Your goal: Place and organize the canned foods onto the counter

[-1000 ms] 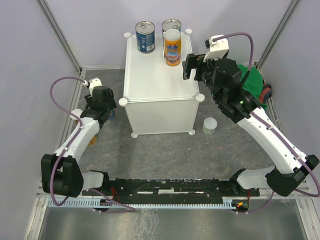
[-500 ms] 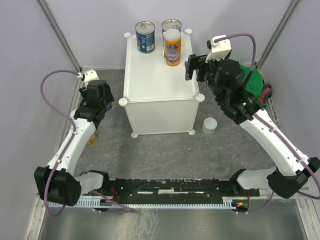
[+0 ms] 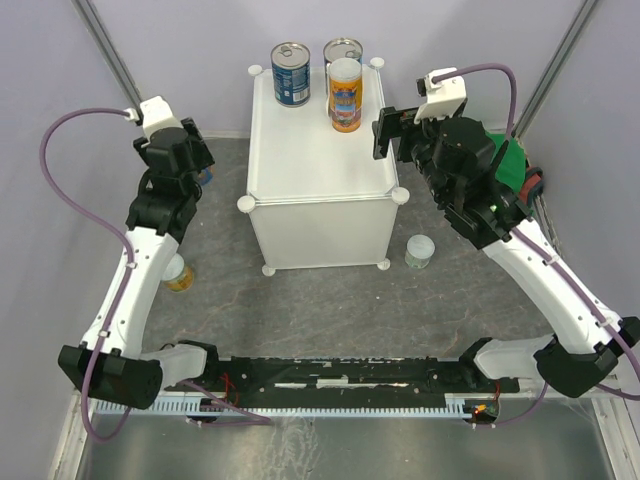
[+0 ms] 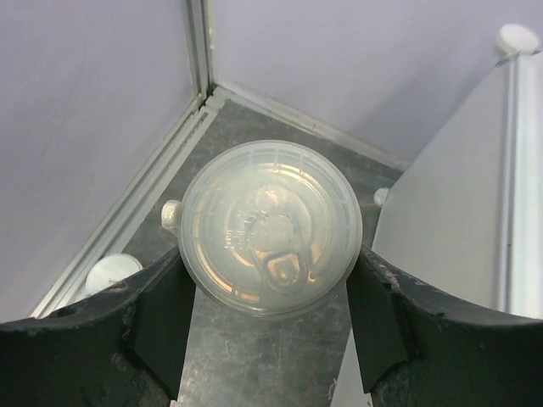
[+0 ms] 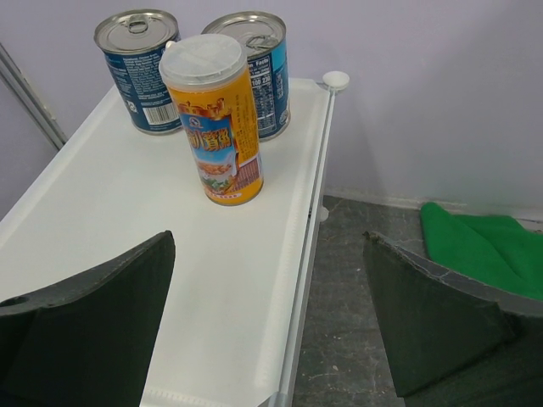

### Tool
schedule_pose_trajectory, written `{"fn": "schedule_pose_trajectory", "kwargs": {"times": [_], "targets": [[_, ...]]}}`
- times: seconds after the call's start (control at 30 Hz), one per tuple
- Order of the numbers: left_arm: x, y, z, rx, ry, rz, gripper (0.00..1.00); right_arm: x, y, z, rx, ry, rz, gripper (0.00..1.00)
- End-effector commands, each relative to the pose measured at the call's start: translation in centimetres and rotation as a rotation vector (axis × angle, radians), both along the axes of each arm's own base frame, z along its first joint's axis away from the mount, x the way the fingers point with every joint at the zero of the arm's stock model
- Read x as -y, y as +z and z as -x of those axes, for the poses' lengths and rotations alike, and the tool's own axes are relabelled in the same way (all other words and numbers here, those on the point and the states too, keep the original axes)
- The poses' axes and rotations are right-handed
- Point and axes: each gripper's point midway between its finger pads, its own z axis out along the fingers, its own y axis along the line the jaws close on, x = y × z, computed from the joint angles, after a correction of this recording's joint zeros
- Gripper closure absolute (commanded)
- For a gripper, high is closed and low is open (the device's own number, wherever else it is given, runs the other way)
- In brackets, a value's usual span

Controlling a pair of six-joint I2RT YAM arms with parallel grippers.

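Left of the counter, left gripper clamped on a white-lidded can above the floor; right gripper spread, empty. Risk: the can's base clips a corner knob in transfer and slips.

1 clear-lidded can in left hand, counter on rt

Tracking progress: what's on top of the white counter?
On the counter: left blue can, right blue can, orange can. The orange one partly hides the right blue one.
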Motion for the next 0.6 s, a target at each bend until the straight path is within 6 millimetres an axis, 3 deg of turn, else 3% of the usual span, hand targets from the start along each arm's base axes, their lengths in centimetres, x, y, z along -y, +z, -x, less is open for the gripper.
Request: {"fn": "schedule_pose_trajectory", "kwargs": {"times": [0.0, 0.57], "targets": [[0.6, 9.0, -0.8, 0.252, -0.012, 0.012, 0.81, 0.6, 2.9, 0.0, 0.062, -0.022, -0.027, 0.01], [4.5, 16.6, -1.9, 0.358, -0.135, 0.000, 0.84, -0.1, 3.8, -1.2, 0.085, -0.025, 0.016, 0.01]]}}
